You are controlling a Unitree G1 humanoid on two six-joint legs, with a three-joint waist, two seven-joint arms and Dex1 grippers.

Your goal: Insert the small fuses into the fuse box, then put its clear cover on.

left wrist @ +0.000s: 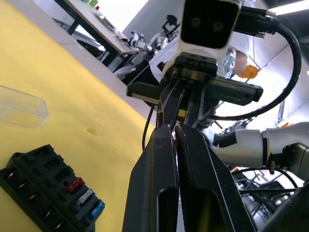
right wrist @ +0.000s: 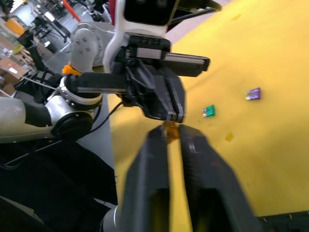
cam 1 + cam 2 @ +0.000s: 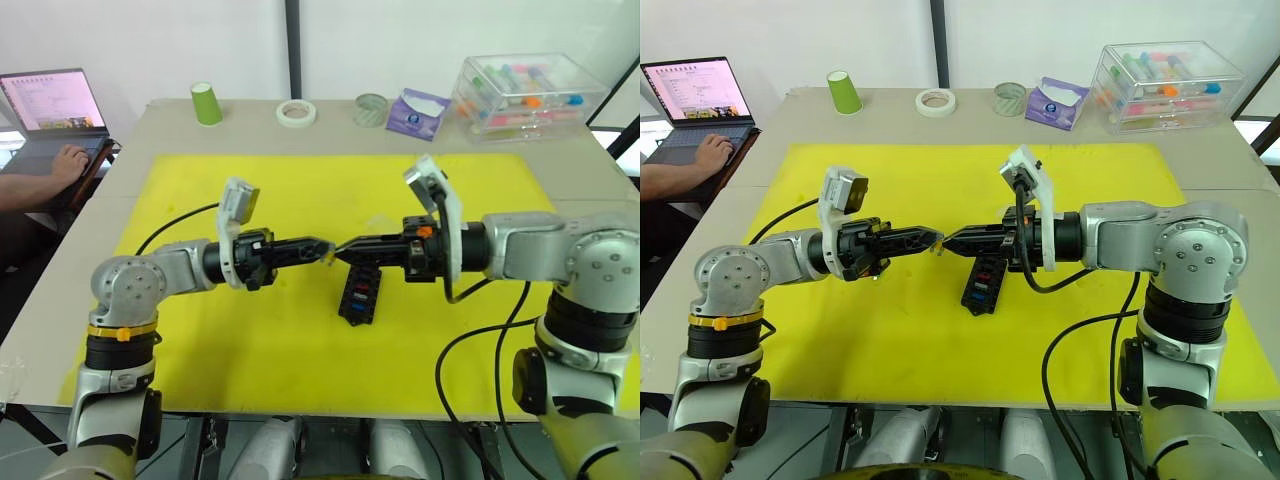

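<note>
Left gripper (image 3: 935,240): black fingers pinched narrow on a tiny amber blade fuse (image 2: 170,129), tip to tip with the right gripper, above the yellow mat.
Right gripper (image 3: 950,243): black fingers nearly closed, tips at the same amber fuse; which gripper bears the load cannot be told.
Fuse box (image 3: 360,293): small black rectangular slotted block on the mat, just below the meeting tips; red, grey and blue fuses (image 1: 86,196) seated in it.
Loose fuses: one green (image 2: 208,111), one purple (image 2: 253,94), flat on the mat, apart from the fuse box.
Clear cover (image 1: 21,107): small transparent rectangular lid lying near the fuse box.
Risk: early release during the hand-off drops the amber fuse; an edge grip may twist it, causing misalignment with the slot.
</note>
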